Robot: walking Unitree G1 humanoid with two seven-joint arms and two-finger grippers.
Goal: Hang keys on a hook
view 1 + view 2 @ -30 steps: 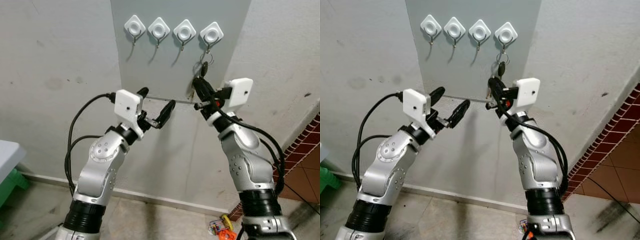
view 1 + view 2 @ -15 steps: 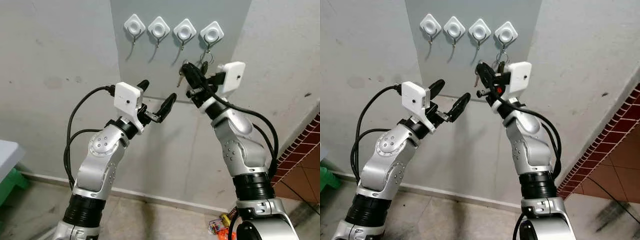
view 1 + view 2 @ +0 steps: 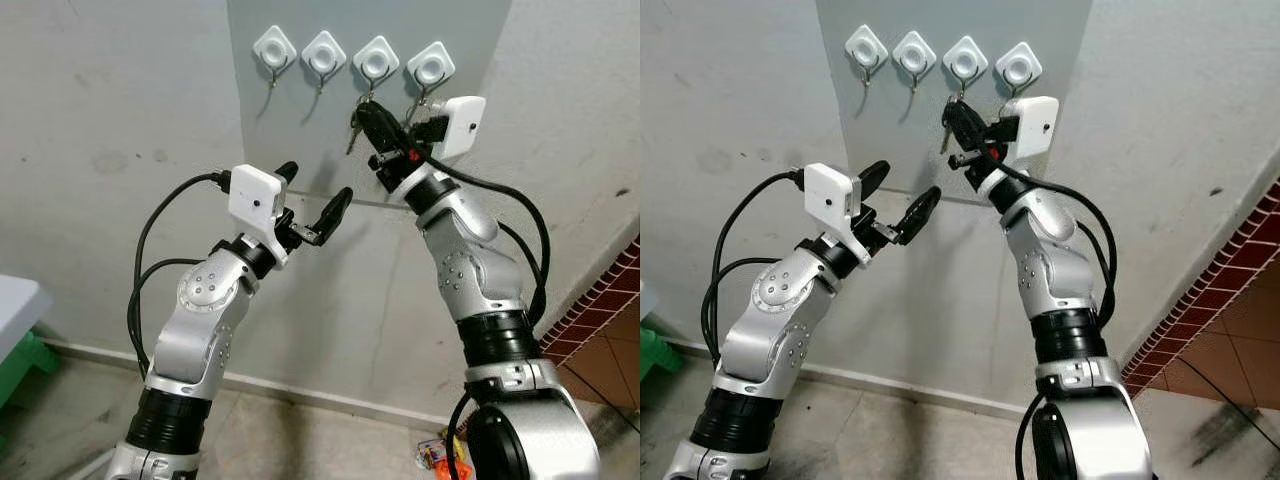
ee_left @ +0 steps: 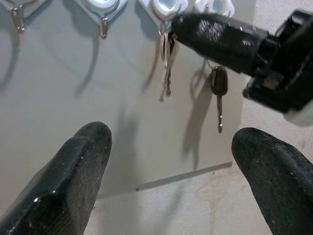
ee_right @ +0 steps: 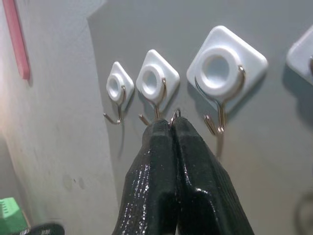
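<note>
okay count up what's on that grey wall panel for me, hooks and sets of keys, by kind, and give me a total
Hooks: 4
Sets of keys: 2, one hanging on the rightmost hook, one held up near the third hook by the right gripper
Total: 6

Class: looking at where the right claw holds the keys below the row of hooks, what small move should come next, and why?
Probably raise the right claw slightly toward the third hook. Its fingers are shut on the keys, whose ring sits just beside and below that bare hook, not yet over its tip.
</note>
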